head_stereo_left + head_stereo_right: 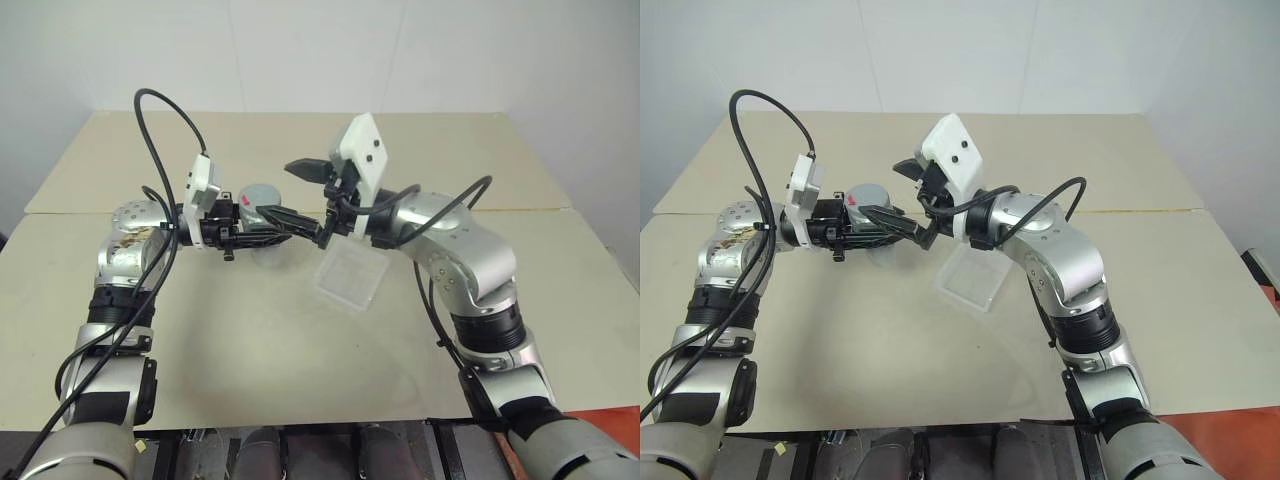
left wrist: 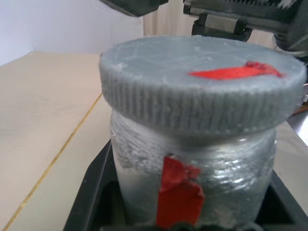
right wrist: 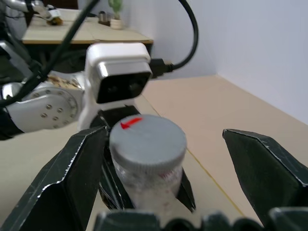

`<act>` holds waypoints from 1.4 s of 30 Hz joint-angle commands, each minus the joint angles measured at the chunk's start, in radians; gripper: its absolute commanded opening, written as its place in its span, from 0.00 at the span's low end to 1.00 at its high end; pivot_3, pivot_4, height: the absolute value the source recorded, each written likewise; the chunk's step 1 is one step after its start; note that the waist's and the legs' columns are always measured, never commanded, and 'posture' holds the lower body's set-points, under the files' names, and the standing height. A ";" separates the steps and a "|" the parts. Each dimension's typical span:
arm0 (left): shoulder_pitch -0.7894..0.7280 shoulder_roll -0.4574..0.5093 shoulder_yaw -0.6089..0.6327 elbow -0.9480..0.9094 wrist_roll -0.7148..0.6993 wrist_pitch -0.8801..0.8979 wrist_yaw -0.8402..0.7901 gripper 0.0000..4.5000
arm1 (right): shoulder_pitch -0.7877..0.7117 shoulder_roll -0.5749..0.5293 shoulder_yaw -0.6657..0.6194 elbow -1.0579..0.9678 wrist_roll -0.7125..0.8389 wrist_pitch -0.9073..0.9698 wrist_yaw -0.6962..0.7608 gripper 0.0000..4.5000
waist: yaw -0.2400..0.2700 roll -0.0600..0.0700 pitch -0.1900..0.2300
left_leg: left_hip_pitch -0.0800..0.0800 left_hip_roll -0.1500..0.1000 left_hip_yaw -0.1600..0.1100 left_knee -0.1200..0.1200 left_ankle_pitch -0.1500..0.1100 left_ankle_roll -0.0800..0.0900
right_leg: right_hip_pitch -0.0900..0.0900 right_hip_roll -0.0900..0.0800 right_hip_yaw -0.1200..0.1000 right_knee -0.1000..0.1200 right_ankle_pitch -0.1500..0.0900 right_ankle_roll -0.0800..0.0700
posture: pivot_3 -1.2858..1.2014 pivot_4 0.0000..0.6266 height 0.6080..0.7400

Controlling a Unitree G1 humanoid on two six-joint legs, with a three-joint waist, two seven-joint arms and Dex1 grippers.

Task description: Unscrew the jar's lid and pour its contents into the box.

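I have the jar (image 1: 262, 232) clamped upright in my left gripper (image 1: 250, 232), above the table (image 1: 240, 340), grey lid (image 2: 202, 79) on. My right gripper (image 1: 290, 190) gapes wide short of the lid. The clear box (image 1: 350, 278) lies at four o'clock of the jar. My left wrist view shows red tape on the jar's frosted wall.

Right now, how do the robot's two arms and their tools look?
Both arms have silver metal shells with black joints. Loose black cables loop from each forearm to the wrist. Each wrist carries a white boxy camera housing. The left tool and the right tool each have two black angular fingers.
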 commanded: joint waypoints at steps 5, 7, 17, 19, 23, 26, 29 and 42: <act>-0.016 -0.001 0.010 -0.029 -0.014 -0.013 -0.015 0.43 | -0.035 0.041 0.015 0.014 0.003 -0.008 0.015 0.99 | 0.000 0.000 0.000 | 0.000 0.000 0.000 0.000 0.000 0.000 | 0.000 0.000 0.000 0.000 0.000 0.000 | 0.52 0.24 1.00; -0.015 -0.001 0.010 -0.030 -0.014 -0.014 -0.015 0.43 | -0.043 0.051 0.022 0.034 -0.004 -0.015 0.017 0.99 | 0.000 0.000 0.000 | 0.000 0.000 0.000 0.000 0.000 0.000 | 0.000 0.000 0.000 0.000 0.000 0.000 | 0.52 0.24 1.00; -0.003 0.003 0.012 -0.044 -0.016 -0.012 -0.015 0.43 | -0.061 0.075 0.032 0.078 -0.038 -0.033 0.017 0.99 | -0.001 0.000 0.000 | 0.000 0.000 0.000 0.000 0.000 -0.001 | 0.000 0.000 0.000 0.000 0.000 0.000 | 0.52 0.24 1.00; 0.000 0.002 0.012 -0.046 -0.016 -0.011 -0.015 0.43 | -0.061 0.078 0.032 0.079 -0.042 -0.031 0.018 0.95 | -0.001 0.000 0.000 | 0.000 0.000 0.000 0.000 0.000 -0.001 | 0.000 0.000 0.000 0.000 0.000 0.000 | 0.52 0.24 1.00; 0.004 0.001 0.010 -0.053 -0.016 -0.010 -0.016 0.43 | -0.062 0.081 0.034 0.082 -0.053 -0.029 0.011 0.72 | -0.001 0.000 0.000 | 0.000 0.000 0.000 0.000 0.000 -0.001 | 0.000 0.000 0.000 0.000 0.000 0.000 | 0.52 0.24 1.00; 0.004 0.002 0.009 -0.052 -0.014 -0.013 -0.017 0.43 | -0.064 0.083 0.033 0.088 -0.058 -0.030 0.010 0.61 | -0.001 0.000 0.000 | 0.000 0.000 0.000 0.000 0.000 -0.001 | 0.000 0.000 0.000 0.000 0.000 0.000 | 0.52 0.24 1.00; 0.007 0.003 0.008 -0.055 -0.015 -0.011 -0.018 0.43 | -0.067 0.082 0.026 0.085 -0.054 -0.023 0.011 0.61 | -0.001 0.000 0.000 | 0.000 0.000 0.000 0.000 0.000 -0.001 | 0.000 0.000 0.000 0.000 0.000 0.000 | 0.52 0.24 1.00; 0.114 -0.014 -0.055 -0.073 -0.009 -0.018 -0.087 0.43 | -0.168 -0.005 -0.092 0.083 0.032 -0.009 0.079 0.61 | 0.002 0.001 0.000 | 0.000 -0.001 0.000 0.000 0.000 0.000 | 0.000 -0.001 0.000 0.000 0.000 0.000 | 0.52 0.24 1.00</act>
